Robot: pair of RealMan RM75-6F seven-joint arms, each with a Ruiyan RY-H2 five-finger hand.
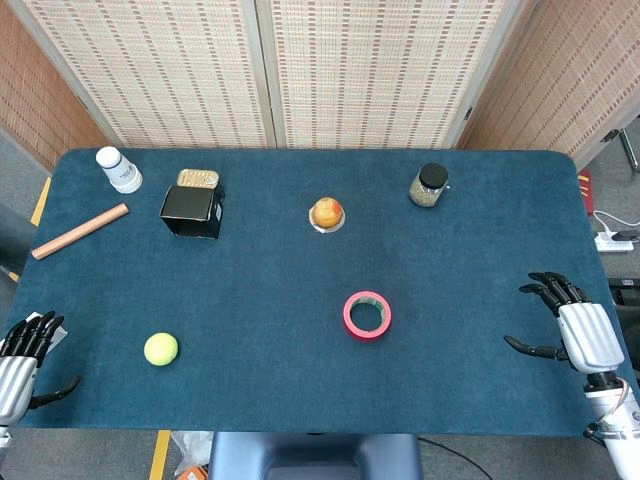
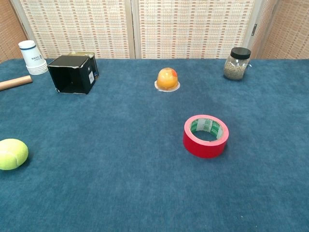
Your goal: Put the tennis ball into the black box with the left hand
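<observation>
Two hands show in the head view, both at the near corners of the blue counter. The left hand rests at the near left edge, fingers spread and holding nothing. The right hand sits at the near right edge, likewise released, with nothing inside it. The ball lies on the counter to the right of the left fingers, near but apart from them. The box stands well beyond the fingers, toward the far left, its opening apparently tipped toward the robot. A tin sits just behind the box, a white bottle further left, and a wooden stick lies between the fingers and the bottle. A tape roll, an orange fruit cup and a jar lie off toward the right hand's side.

No hand appears in the chest view. The ball rests at the left edge, untouched; the box stands far behind it, its dark opening facing the camera, with the tape roll to the right.

As I judge it, the task has not begun: the reach is the step in hand. Next the left hand must travel right to the ball, close around it without nudging it into a roll, then carry it forward to the box mouth.
</observation>
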